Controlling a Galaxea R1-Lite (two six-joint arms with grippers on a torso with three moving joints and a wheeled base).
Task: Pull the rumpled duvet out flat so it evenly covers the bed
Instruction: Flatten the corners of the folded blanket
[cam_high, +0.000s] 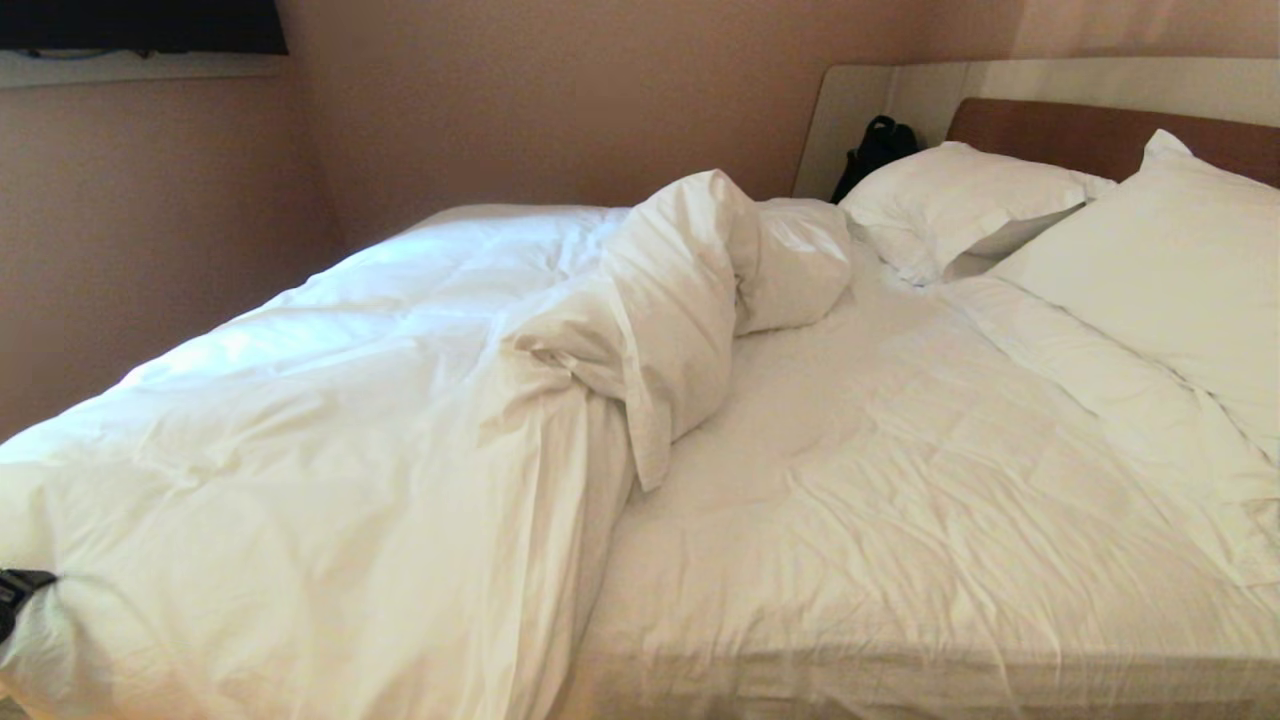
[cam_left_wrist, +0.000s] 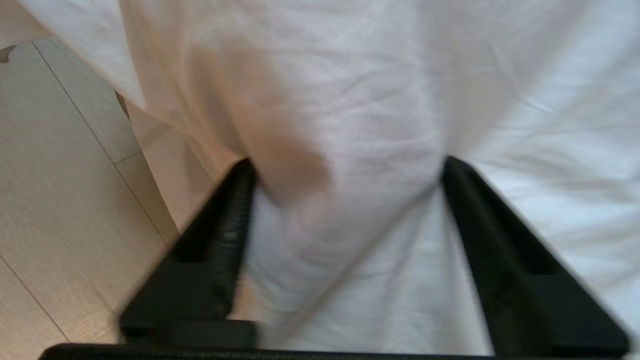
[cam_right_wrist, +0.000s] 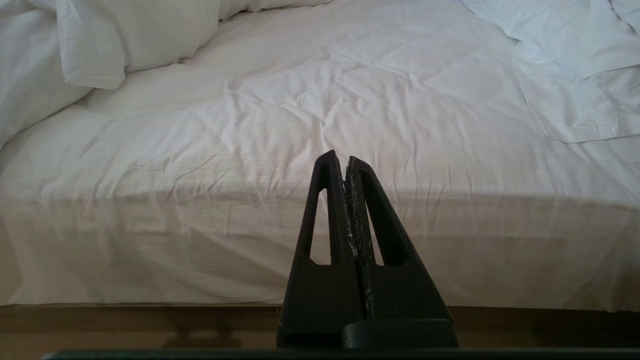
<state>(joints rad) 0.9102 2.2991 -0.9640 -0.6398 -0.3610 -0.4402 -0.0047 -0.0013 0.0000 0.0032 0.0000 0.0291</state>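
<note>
progress: duvet (cam_high: 330, 400) bunched beside pillows (cam_high: 960, 205), bed (cam_high: 900, 480) half bared | left pincer (cam_left_wrist: 345, 165) spread around duvet fold | right pincer (cam_right_wrist: 345, 160) clenched, empty

Plain white duvet (cam_high: 330, 400), white pillows (cam_high: 1160, 270), brown headboard (cam_high: 1080, 135)

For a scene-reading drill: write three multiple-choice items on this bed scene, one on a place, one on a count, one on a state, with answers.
1. Where is the duvet bunched?
A. the bed's left half
B. over the pillows
C. on the floor

2. How many pillows are at the headboard?
A. one
B. two
C. four

3. How do the left gripper's fingers stand?
A. pressed shut
B. apart, duvet cloth between them
C. apart around a pillow

Answers: 1 A, the right half shows bare sheet. 2 B, two lie side by side. 3 B, white fabric fills the gap.
</note>
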